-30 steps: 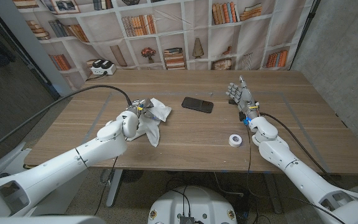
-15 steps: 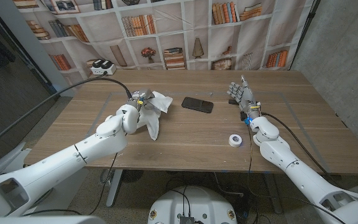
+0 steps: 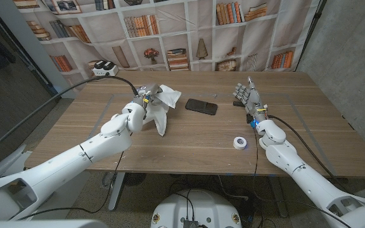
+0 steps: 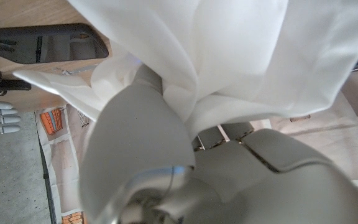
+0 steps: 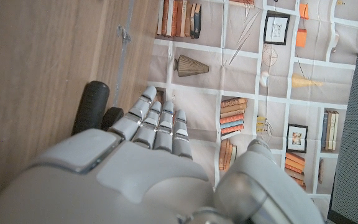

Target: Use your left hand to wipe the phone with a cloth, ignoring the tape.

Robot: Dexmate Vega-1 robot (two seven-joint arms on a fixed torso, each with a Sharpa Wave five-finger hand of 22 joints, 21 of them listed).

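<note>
My left hand (image 3: 140, 104) grips a white cloth (image 3: 161, 106) and holds it off the table, its loose end hanging down. The cloth (image 4: 229, 56) drapes over that hand (image 4: 166, 155) in the left wrist view, with the black phone (image 4: 42, 43) just beyond it. The phone (image 3: 201, 106) lies flat at mid-table, a short way right of the cloth. My right hand (image 3: 246, 96) hovers thumb up above the table at the right, fingers straight and apart, holding nothing; it appears again as the right hand (image 5: 148, 143).
A white roll of tape (image 3: 239, 142) lies near the front edge, right of centre. A small dark object (image 5: 92, 106) sits on the table by my right hand. A white device (image 3: 103, 68) stands at the back left corner. A bookshelf backdrop hangs behind the table.
My left hand has lifted the cloth off the table and carried it farther back and to the right, closer to the phone. The right hand has barely moved.
</note>
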